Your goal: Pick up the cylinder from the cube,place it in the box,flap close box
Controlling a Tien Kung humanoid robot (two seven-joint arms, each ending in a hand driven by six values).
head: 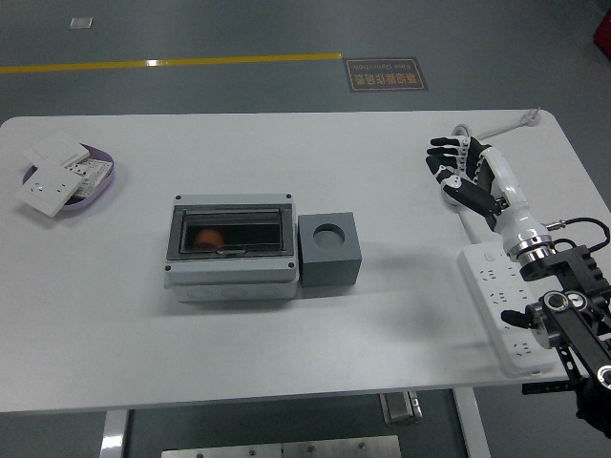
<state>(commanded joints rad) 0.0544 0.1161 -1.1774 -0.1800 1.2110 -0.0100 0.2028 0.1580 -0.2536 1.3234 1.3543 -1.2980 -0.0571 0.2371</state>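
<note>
- The white counter [286, 372] carries everything; I take the grey box [229, 250] near its middle as my landmark.
- The box has its clear flap down, and through the flap I see something orange, probably the cylinder [210, 236], lying inside at the left.
- The grey cube [330, 250] touches the right side of the box; its round hole on top looks empty.
- The right robot hand [456, 172] hovers far to the right of the box, fingers loosely spread, holding nothing.
- A white power strip [504, 307] lies below that hand, far right of the box.
- Risk, in my opinion: if the flap is not fully latched, it may spring open; the arm, pulling back, could also catch the power strip.
</note>
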